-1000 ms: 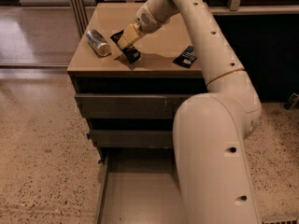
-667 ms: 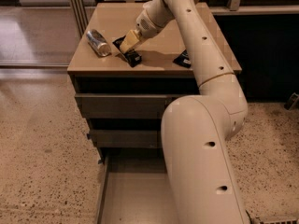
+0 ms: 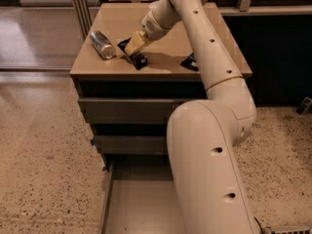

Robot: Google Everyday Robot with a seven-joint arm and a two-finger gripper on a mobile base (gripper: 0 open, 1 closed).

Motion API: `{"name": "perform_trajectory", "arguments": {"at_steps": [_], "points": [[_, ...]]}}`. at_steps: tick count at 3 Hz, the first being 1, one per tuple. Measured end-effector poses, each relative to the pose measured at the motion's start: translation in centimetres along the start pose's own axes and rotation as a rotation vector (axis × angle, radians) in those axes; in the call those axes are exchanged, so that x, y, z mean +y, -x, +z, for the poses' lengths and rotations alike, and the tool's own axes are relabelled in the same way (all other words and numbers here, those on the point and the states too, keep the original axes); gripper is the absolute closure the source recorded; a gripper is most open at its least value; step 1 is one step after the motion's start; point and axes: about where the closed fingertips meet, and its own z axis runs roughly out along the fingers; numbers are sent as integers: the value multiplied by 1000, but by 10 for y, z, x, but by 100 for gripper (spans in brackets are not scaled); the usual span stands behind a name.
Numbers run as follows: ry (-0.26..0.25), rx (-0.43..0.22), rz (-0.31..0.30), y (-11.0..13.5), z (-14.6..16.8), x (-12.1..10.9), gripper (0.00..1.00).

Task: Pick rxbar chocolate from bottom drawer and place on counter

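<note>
Camera view, end effector (image 3: 133, 48) above counter (image 3: 117, 18) top, bottom drawer (image 3: 141, 208) pulled out.

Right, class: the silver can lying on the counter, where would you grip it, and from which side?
Probably across its middle, from above. The silver can lies on its side on the counter, length running diagonally, so the round body gives the narrowest span. The gripper sits close beside it, at the rxbar chocolate.

Speckled terrazzo floor (image 3: 44, 160) — dark wall (image 3: 280, 57) behind
</note>
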Motion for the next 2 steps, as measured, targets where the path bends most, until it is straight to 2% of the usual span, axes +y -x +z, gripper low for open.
{"name": "perform_trajectory", "arguments": {"at_steps": [2], "points": [[0,0,0,0,0,0,35]]}}
